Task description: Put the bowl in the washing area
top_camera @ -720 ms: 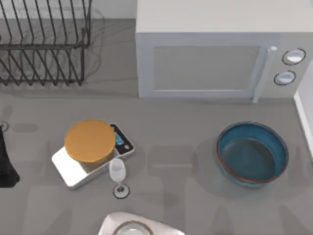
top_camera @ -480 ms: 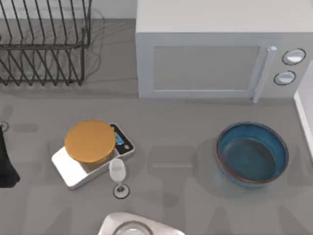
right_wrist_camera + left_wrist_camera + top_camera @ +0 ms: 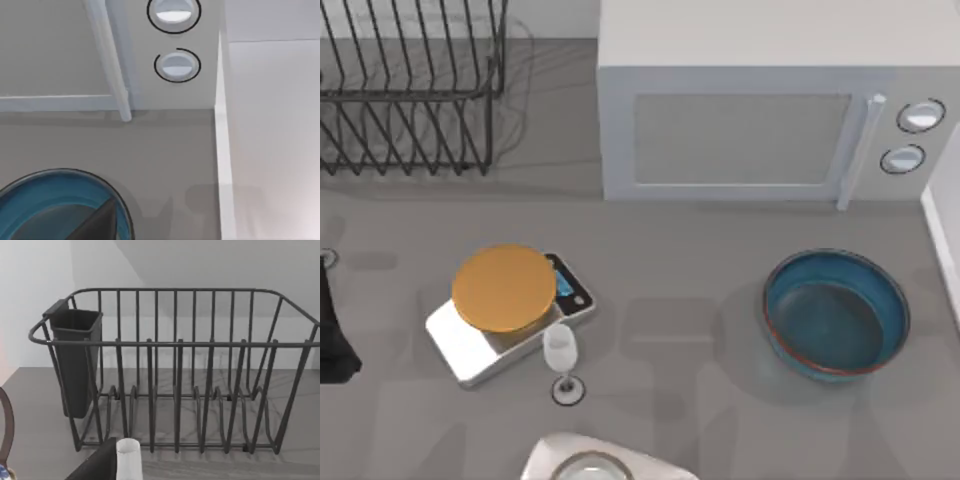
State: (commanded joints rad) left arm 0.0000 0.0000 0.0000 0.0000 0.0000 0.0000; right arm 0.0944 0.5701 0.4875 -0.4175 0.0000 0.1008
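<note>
From above, the bowl (image 3: 836,314) sits upright on the table's right side, in front of the microwave (image 3: 760,110) and well apart from the scale (image 3: 485,340) with its orange disc (image 3: 505,288) and the small glass (image 3: 560,352) on the left; the dish rack (image 3: 410,85) stands at the back left. My left arm (image 3: 332,335) is a dark shape at the left edge. My left wrist camera looks at the dish rack and its cutlery cup (image 3: 76,360), with the glass low in front; I cannot tell whether that gripper is spread or pressed together. My right wrist camera shows part of the bowl's blue inside (image 3: 55,210) below the microwave dials (image 3: 176,65), so that arm hovers near it; again I cannot tell how its fingers stand. I judge the bowl to be stiff, glazed, slippery, fairly heavy and breakable, so I would pinch its thin rim, one finger inside and one outside.
</note>
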